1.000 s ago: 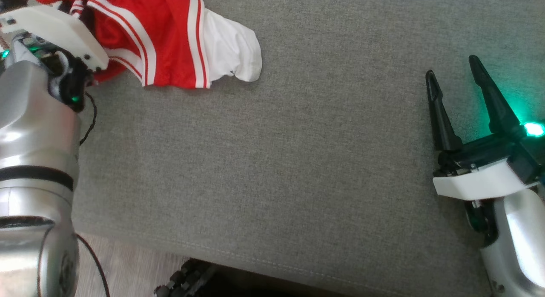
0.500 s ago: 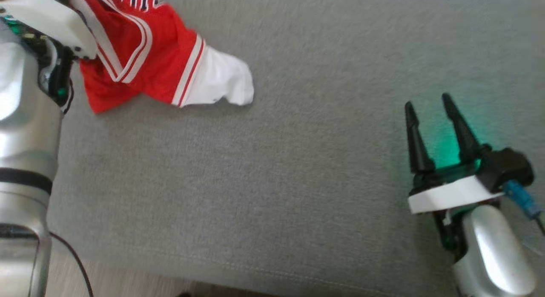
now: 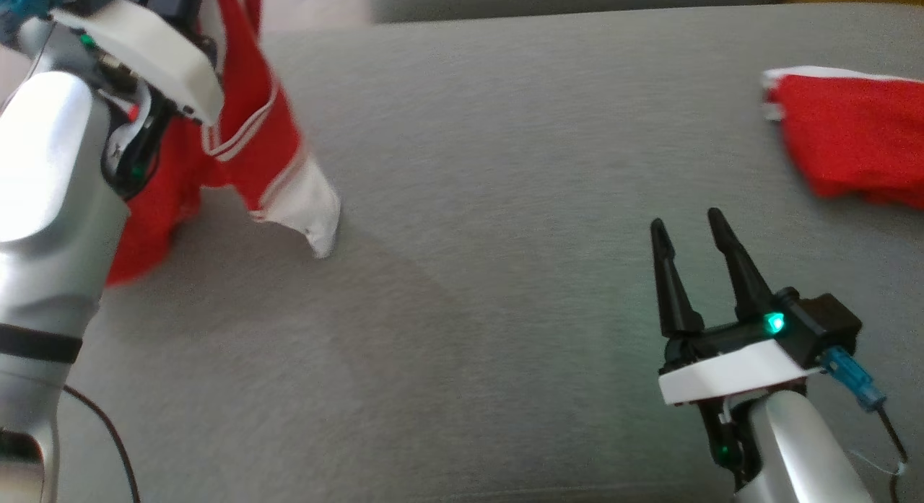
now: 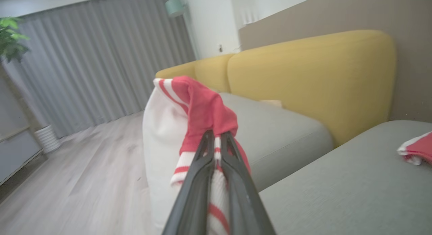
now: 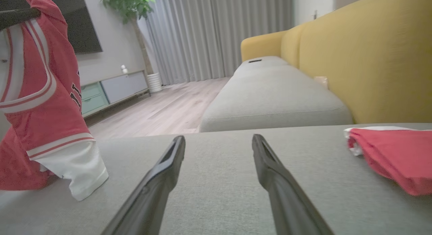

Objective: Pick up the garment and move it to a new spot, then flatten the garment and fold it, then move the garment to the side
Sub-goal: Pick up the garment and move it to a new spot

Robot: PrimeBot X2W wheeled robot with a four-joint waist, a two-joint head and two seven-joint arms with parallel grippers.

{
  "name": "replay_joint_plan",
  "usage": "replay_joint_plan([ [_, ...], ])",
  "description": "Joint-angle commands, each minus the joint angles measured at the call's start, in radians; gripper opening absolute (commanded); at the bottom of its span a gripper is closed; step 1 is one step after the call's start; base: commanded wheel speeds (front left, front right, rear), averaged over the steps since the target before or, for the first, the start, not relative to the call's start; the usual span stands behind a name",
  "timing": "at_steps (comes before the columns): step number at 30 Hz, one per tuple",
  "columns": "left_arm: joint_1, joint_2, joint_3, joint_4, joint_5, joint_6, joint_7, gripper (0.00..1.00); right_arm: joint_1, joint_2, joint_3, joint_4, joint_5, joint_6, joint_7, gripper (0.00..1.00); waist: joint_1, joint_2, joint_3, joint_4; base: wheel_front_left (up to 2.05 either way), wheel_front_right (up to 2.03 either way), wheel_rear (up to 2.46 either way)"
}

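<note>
The garment (image 3: 253, 142) is a red jersey with white stripes and white sleeves. It hangs at the upper left of the head view, and its white sleeve tip (image 3: 317, 232) reaches down to the grey cushion (image 3: 469, 308). My left gripper (image 4: 217, 134) is shut on a bunched red and white fold of the garment (image 4: 202, 107), held up in the air. In the right wrist view the garment (image 5: 44, 103) dangles at the left. My right gripper (image 3: 686, 223) hovers low over the cushion at the lower right, open with nothing between its fingers (image 5: 168, 167).
A second red and white cloth (image 3: 844, 142) lies on the cushion at the far right, also seen as a cloth (image 5: 395, 154) in the right wrist view. A yellow sofa back (image 4: 303, 76) stands behind. Wooden floor (image 4: 84, 160) lies beyond the cushion's edge.
My left gripper has shut on the garment and lifted it off the cushion, so that it now hangs. The head camera has tilted up, bringing the second cloth into view.
</note>
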Motion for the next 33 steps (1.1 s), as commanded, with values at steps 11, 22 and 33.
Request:
replay_joint_plan([
  [11, -0.024, -0.018, -0.031, -0.151, -0.049, 0.009, 0.120, 0.00, -0.104, 0.013, 0.090, -0.080, 0.092, 0.003, -0.011, 1.00, 0.0003, 0.0000, 0.043, -0.286, 0.00, 0.00, 0.00],
  [22, 0.065, -0.165, -0.170, 0.117, -0.055, 0.004, -0.037, 0.00, -0.142, 0.014, 0.119, -0.110, 0.135, 0.003, -0.011, 1.00, 0.0003, 0.0000, 0.189, -0.307, 0.00, 0.00, 0.00],
  [33, 0.248, -0.286, -0.041, -0.003, 0.038, 0.108, -0.088, 1.00, -0.036, 0.014, 0.067, -0.050, 0.106, 0.003, -0.011, 1.00, 0.0003, 0.0000, 0.027, -0.109, 0.00, 0.00, 0.00],
])
